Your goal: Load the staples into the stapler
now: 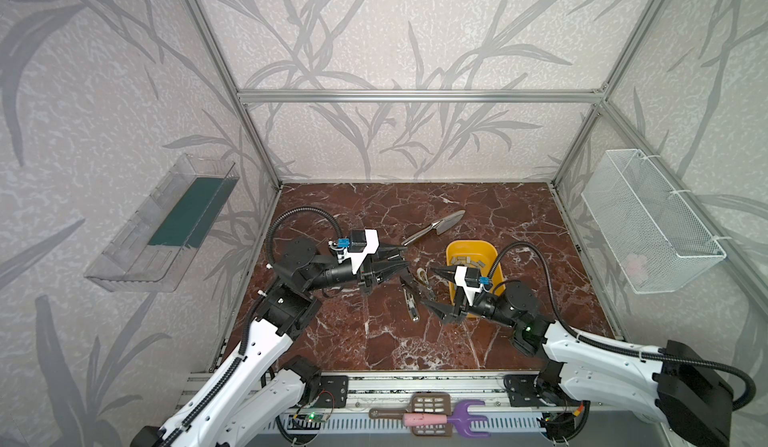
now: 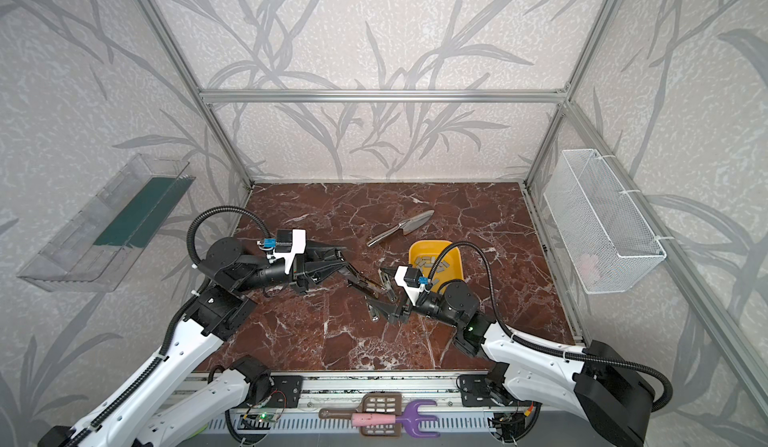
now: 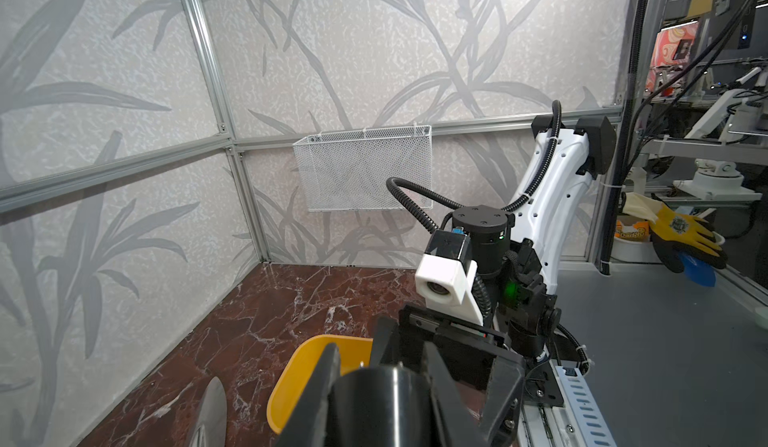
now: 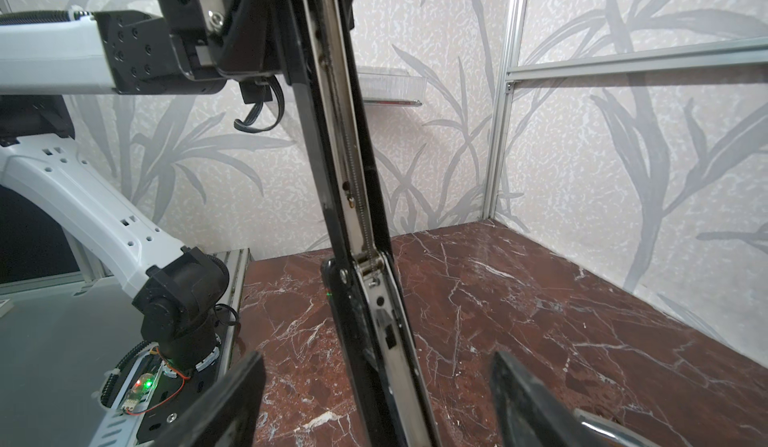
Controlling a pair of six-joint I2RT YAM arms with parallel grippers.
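Note:
The stapler (image 1: 411, 295) (image 2: 368, 289) is hinged open above the middle of the marble floor. Its lower half hangs above the floor, and its shiny magazine rail (image 4: 347, 166) with a spring is raised. My left gripper (image 1: 400, 258) (image 2: 344, 263) (image 3: 382, 382) is shut on the stapler's black upper end (image 3: 374, 403). My right gripper (image 1: 434, 291) (image 2: 384, 293) (image 4: 378, 399) stands open, one finger on each side of the stapler's lower half without touching it. The staples (image 1: 467, 263) (image 2: 432, 264) lie as several grey strips in a yellow tray (image 1: 453, 247) (image 2: 415, 251) (image 3: 299, 366) behind the right gripper.
A metal trowel (image 1: 436, 226) (image 2: 403, 228) (image 3: 212, 407) lies behind the stapler. A white mesh basket (image 1: 652, 220) hangs on the right wall. A clear shelf (image 1: 166, 224) hangs on the left wall. Plastic toy tools (image 1: 428, 418) lie on the front rail.

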